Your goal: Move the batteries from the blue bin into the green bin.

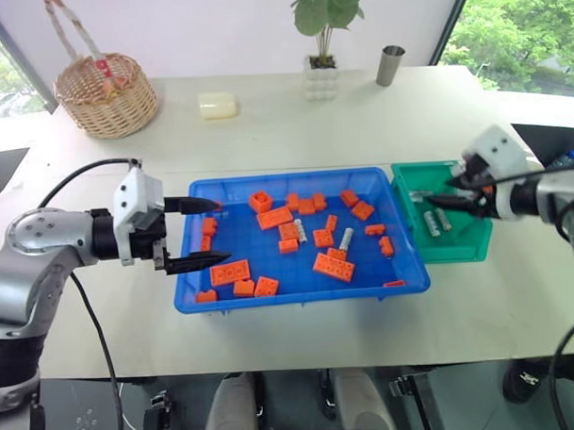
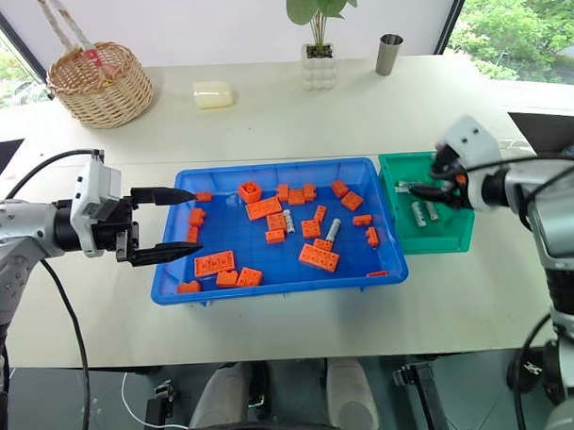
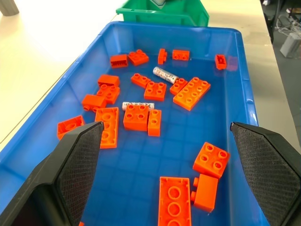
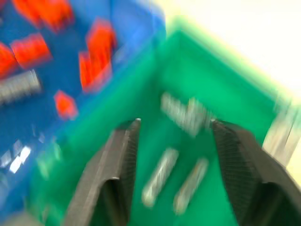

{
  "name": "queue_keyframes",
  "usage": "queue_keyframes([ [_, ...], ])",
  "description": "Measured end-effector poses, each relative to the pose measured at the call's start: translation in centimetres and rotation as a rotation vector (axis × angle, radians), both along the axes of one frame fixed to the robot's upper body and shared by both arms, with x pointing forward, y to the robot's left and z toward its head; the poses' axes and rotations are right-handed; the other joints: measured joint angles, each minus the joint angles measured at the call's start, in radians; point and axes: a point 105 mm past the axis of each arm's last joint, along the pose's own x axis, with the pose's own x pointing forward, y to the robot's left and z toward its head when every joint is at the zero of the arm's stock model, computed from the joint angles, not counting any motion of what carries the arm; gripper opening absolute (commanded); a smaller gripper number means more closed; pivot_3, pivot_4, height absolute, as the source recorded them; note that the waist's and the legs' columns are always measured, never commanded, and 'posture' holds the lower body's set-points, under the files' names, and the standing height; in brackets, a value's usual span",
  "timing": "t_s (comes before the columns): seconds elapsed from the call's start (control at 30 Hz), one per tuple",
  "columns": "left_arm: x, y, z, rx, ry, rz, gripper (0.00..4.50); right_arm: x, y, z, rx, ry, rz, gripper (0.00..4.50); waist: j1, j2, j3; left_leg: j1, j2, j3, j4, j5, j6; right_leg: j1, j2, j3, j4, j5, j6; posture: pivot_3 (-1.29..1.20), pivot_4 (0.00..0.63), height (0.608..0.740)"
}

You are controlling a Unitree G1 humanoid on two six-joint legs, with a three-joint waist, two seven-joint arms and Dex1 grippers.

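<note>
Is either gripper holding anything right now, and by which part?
Nothing is held. The left gripper is open over the blue plastic bin; the right gripper is open above the green plastic bin.

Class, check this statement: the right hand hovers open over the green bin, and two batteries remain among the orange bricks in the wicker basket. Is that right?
Not quite. The two batteries lie among the orange bricks in the blue bin, not the wicker basket, as the left eye view shows. The right hand does hover open over the green bin.
</note>
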Motion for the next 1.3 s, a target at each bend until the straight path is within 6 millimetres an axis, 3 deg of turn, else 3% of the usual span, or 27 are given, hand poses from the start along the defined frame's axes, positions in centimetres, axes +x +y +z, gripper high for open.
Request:
queue_keyframes([
  [0.03, 0.0, -0.1, 0.1, 0.001, -0.004, -0.002, 4.5, 0.2, 1.6, 0.9, 0.005, -0.028, 0.064, 2.42, 0.002, 0.0, 0.0, 0.0, 0.0, -0.001, 0.0, 0.0, 0.0, 0.0, 0.001, 0.0, 0.0, 0.0, 0.0, 0.0, 0.15, 0.736],
  [0.1, 0.1, -0.1, 0.1, 0.002, 0.002, -0.001, 4.5, 0.2, 4.6, 1.0, 0.01, -0.031, 0.188, 2.42, 0.005, -0.001, 0.0, 0.0, 0.0, -0.001, -0.001, 0.0, 0.0, 0.0, 0.001, 0.0, 0.0, 0.0, 0.0, 0.0, 0.15, 0.736],
  [0.23, 0.1, -0.2, 0.1, 0.005, 0.01, -0.003, 4.5, 0.0, 10.4, -2.1, -0.021, 0.038, 0.445, 2.42, 0.011, -0.001, 0.0, -0.002, 0.0, -0.001, 0.0, 0.0, 0.0, 0.0, 0.0, -0.001, 0.0, 0.0, 0.0, 0.0, 0.15, 0.736],
  [0.3, 0.1, -0.3, 0.1, 0.007, 0.008, -0.005, 4.5, 0.3, 12.2, -3.0, -0.042, 0.045, 0.53, 2.42, 0.01, -0.001, 0.0, -0.002, -0.001, 0.0, 0.001, 0.0, 0.0, 0.0, -0.001, -0.001, 0.0, 0.0, 0.0, 0.0, 0.15, 0.736],
  [0.37, 0.1, -0.4, 0.2, 0.01, 0.01, -0.003, 4.5, 0.8, 13.9, -3.8, -0.059, 0.05, 0.609, 3.23, 0.01, -0.001, 0.0, -0.002, -0.001, 0.0, 0.001, 0.0, 0.0, 0.001, -0.001, 0.0, 0.0, 0.0, 0.001, 0.0, 0.15, 0.736],
  [0.43, 0.1, -0.6, 0.3, 0.012, 0.006, -0.002, 4.5, 0.9, 14.4, -4.6, -0.096, 0.053, 0.663, 4.27, 0.012, -0.001, 0.0, -0.002, -0.001, 0.001, 0.001, 0.0, 0.0, 0.001, -0.001, -0.001, 0.0, 0.001, 0.001, 0.0, 0.15, 0.736],
  [0.47, 0.1, -0.6, 0.3, 0.013, 0.004, 0.0, 4.5, 1.0, 14.5, -5.1, -0.118, 0.06, 0.692, 4.45, 0.013, -0.001, 0.0, -0.003, -0.001, 0.001, 0.001, 0.0, 0.0, 0.001, -0.001, -0.002, 0.0, 0.001, 0.002, 0.0, 0.15, 0.736],
  [0.73, -0.7, -0.9, 0.5, 0.012, -0.004, 0.014, 4.5, 0.8, 15.3, -8.2, -0.187, 0.127, 0.9, 4.45, 0.003, -0.001, 0.0, -0.002, 0.0, 0.0, 0.001, 0.0, 0.0, 0.001, 0.0, -0.002, 0.001, 0.002, 0.003, 0.0, 0.15, 0.736],
  [1.0, -1.2, -0.8, 0.5, 0.008, -0.011, 0.03, 4.5, 2.4, 16.3, -9.4, -0.244, 0.114, 0.935, 4.45, 0.005, -0.001, 0.0, -0.001, 0.0, 0.001, 0.001, 0.0, 0.0, 0.001, 0.0, -0.002, 0.001, 0.001, 0.002, 0.0, 0.15, 0.736],
  [1.17, -1.1, -0.6, 0.7, 0.011, -0.016, 0.043, 4.5, 2.7, 15.8, -11.3, -0.256, 0.177, 0.929, 4.45, 0.006, -0.001, 0.0, -0.001, 0.0, 0.001, 0.001, 0.0, 0.0, 0.002, 0.0, -0.002, 0.001, 0.001, 0.002, 0.0, 0.15, 0.736],
  [1.3, -1.1, -0.6, 0.7, 0.011, -0.019, 0.043, 4.5, 2.8, 15.6, -11.4, -0.265, 0.179, 0.939, 4.45, 0.004, -0.001, 0.0, 0.0, 0.0, 0.001, 0.001, 0.0, 0.0, 0.002, 0.0, -0.002, 0.002, 0.001, 0.002, 0.0, 0.15, 0.736],
])
